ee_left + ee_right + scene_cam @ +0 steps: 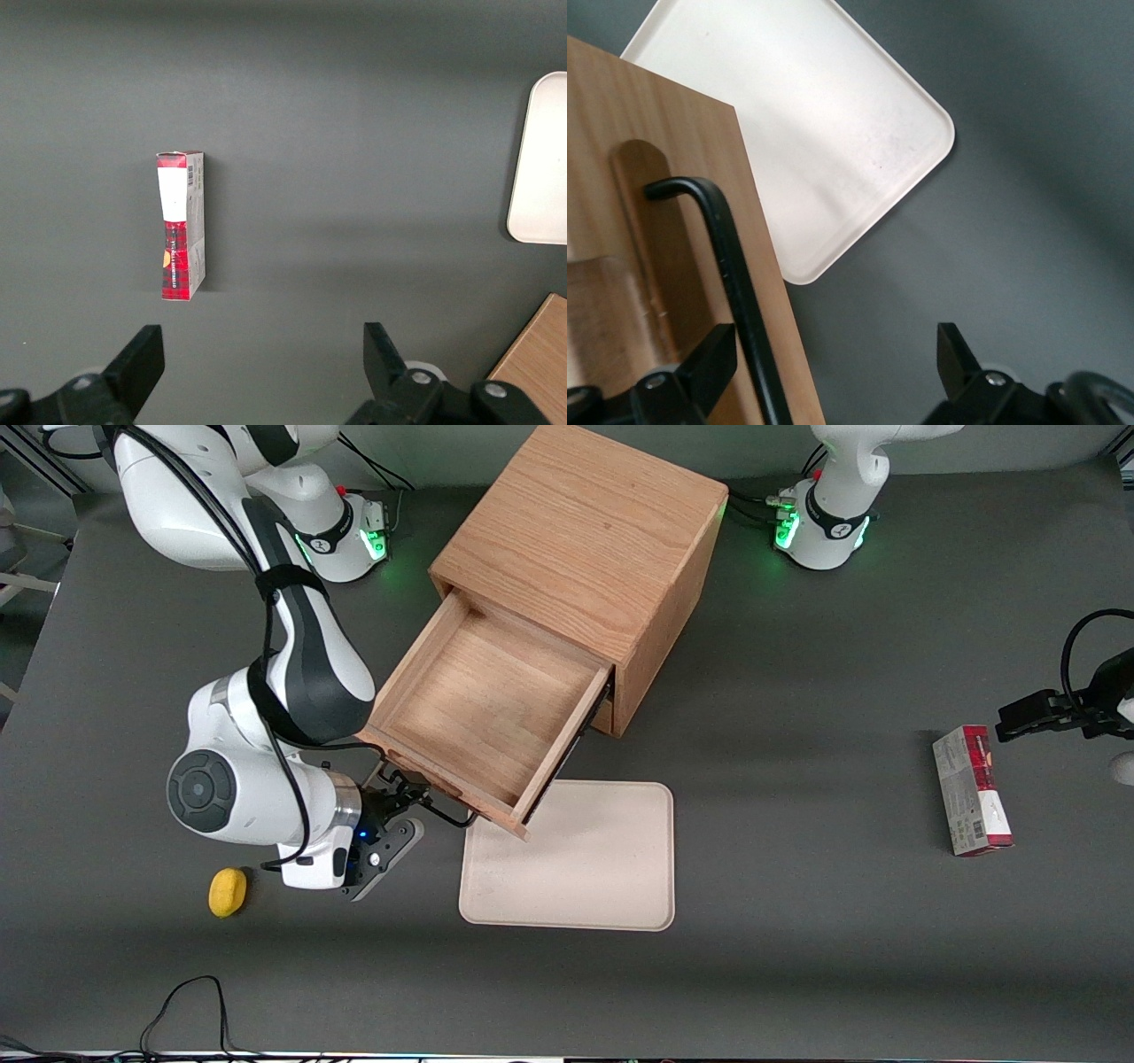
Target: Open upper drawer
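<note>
Oak wood fills the middle of a dark grey desk (797,691), seen from above.

Starting at the working arm's end of the desk, one small yellow rounded object (228,892) lies close to the front camera. Just beside it hangs the right arm's pincer (396,793), level with the front of the upper drawer (478,708). The wrist view shows its two fingers (713,363) spread apart. The drawer's black bar handle (735,283) runs just inside one finger, and nothing is clamped.

The upper drawer is at the top of the one oak cabinet (585,531) and is pulled well out toward the front camera. It is a shallow wooden box with nothing inside. Its front corner overhangs the edge of one cream tray (576,859), which lies flat on the desk, nearer the camera than the cabinet. A second drawer beneath cannot be made out from above.

Toward the parked arm's end lies one red and white carton (972,788), well apart from everything else.

Judging by how much of the drawer's floor is exposed, the opening looks essentially done. What seems left is for the pincer to move clear of the handle.
</note>
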Tool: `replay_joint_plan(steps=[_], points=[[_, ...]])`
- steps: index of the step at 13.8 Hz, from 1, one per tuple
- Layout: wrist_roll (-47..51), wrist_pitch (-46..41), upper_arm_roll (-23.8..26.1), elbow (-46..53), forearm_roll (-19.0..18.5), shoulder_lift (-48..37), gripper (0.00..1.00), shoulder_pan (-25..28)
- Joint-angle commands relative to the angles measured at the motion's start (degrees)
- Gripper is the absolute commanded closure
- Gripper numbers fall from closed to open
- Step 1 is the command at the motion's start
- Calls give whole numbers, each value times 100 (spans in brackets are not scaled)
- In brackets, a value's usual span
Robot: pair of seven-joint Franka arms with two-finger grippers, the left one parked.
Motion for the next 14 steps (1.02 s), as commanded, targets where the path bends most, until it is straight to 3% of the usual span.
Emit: replay_joint_plan(steps=[1, 5, 8, 11, 14], points=[[-74, -383, -22, 303, -35, 9, 0, -41], [-83, -1349, -223, 786, -44, -17, 0, -85], [-153, -1833, -365, 666, -35, -533, 0, -242], [-127, -1888, -505, -640, -70, -1674, 0, -296], [283, -1188, -611, -2378, -562, -2983, 0, -269]])
